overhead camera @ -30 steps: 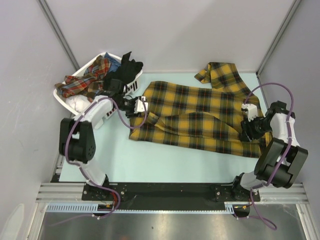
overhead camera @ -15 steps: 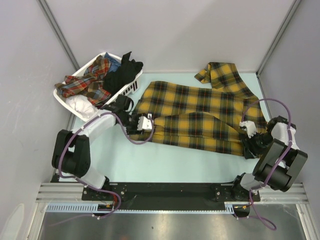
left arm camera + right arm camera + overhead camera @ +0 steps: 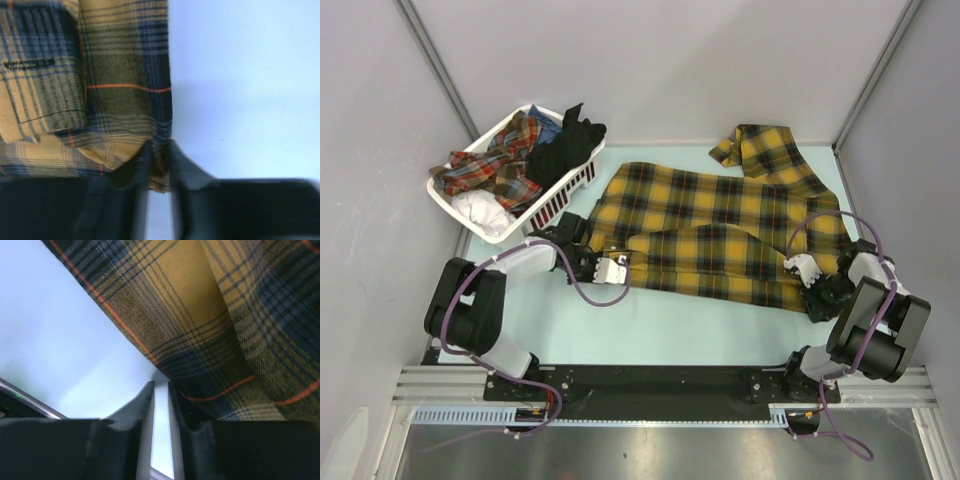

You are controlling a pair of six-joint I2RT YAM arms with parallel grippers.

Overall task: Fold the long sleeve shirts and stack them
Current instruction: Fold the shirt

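The mustard-yellow and black plaid long sleeve shirt (image 3: 710, 225) lies spread across the pale table, one sleeve (image 3: 765, 150) bunched at the back right. My left gripper (image 3: 613, 268) is shut on the shirt's near left edge. In the left wrist view the cloth (image 3: 120, 75) is pinched between the fingers of the left gripper (image 3: 160, 145), beside a sleeve cuff. My right gripper (image 3: 807, 272) sits at the shirt's near right corner. In the right wrist view the right gripper (image 3: 161, 384) has narrow jaws that nip the hem of the cloth (image 3: 225, 315) at their tips.
A white slatted basket (image 3: 445, 197) stands at the back left, holding a red plaid garment (image 3: 490, 165), a black one (image 3: 565, 145) and a white one (image 3: 480, 210). Grey walls close the back and both sides. Bare table (image 3: 570, 310) lies in front of the shirt.
Both grippers have moved toward the near edge, while the shirt's near hem has stayed in place. The left gripper came away from the basket, and the right gripper has closed at the shirt's near right corner.
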